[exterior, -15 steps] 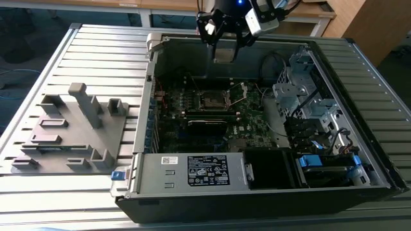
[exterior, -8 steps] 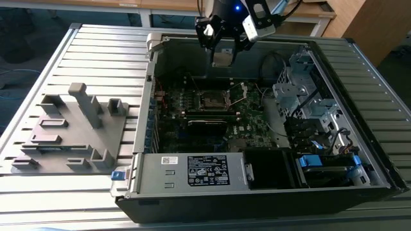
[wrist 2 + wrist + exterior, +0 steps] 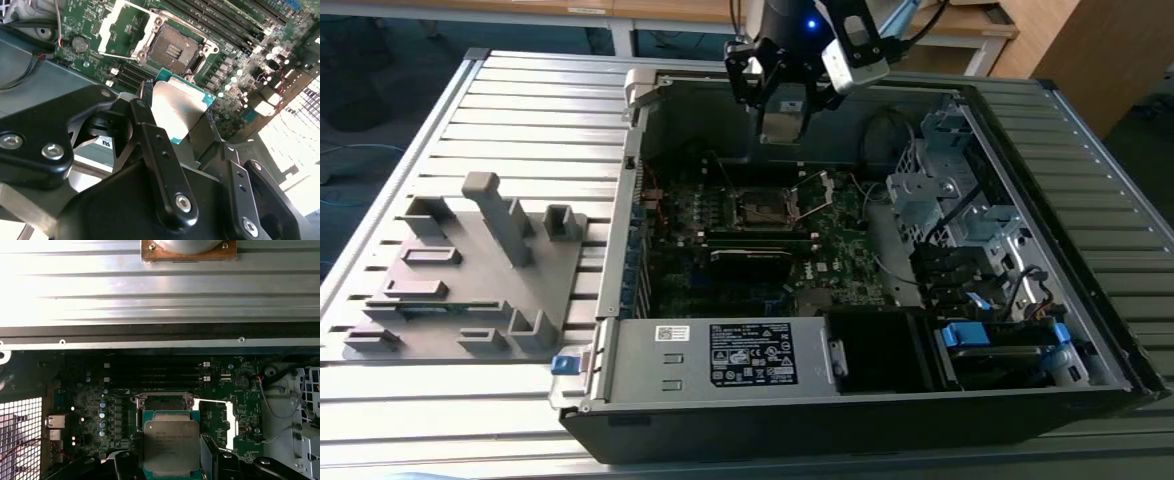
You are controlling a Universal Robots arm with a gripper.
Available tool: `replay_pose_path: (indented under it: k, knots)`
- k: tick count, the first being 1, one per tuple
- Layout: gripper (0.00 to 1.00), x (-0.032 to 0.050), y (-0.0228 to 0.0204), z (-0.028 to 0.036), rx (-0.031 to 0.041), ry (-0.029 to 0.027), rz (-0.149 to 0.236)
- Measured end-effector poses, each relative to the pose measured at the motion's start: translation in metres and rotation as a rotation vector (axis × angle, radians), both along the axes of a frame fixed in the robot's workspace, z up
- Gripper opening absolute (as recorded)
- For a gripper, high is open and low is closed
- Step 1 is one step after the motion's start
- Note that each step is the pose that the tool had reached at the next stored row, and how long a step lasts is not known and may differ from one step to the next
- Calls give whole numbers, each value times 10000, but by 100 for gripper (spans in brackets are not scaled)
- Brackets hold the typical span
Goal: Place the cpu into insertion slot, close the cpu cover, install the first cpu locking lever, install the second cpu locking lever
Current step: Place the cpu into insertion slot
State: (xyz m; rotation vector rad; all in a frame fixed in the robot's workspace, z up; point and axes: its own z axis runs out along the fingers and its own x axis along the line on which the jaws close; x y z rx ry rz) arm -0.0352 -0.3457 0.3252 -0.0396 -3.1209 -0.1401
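A: Exterior view first: where is the black two-fingered claw [image 3: 783, 132]?

B: At twelve o'clock from the insertion slot [image 3: 761, 208], a small square black socket on the green circuit board [image 3: 834, 262], and well above it. The claw is clamped on the cpu [image 3: 781, 118], a flat square chip with a dull silver-grey top.

A: And the cpu cover [image 3: 821, 195]?

B: That thin silver metal frame stands swung up at the socket's three o'clock edge. The open black computer case [image 3: 854, 420] lies on a ribbed metal surface [image 3: 534, 110], with a grey plastic fixture [image 3: 467, 270] at the case's nine o'clock.

A: The second wrist view?

B: Two black fingers [image 3: 150, 135] pinch the cpu [image 3: 180, 112] by opposite edges. It hangs apart from the insertion slot [image 3: 173, 49], whose dark centre shows. The cpu cover [image 3: 107, 29] is folded back beside the socket.

A: The first wrist view?

B: The cpu [image 3: 170, 445] overlaps most of the insertion slot [image 3: 165, 401], and the cpu cover [image 3: 229, 426] stands open alongside. Long black memory slots [image 3: 150, 375] run just beyond the socket.
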Motion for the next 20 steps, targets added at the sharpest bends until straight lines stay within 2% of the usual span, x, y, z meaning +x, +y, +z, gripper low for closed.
replay_pose_path:
  k: [11,15,20]
  knots:
    - [54,0,0,-3,-1,0,0]
    - [54,-1,0,-53,1,-2,0]
    - [54,-2,0,-60,-2,-4,0]
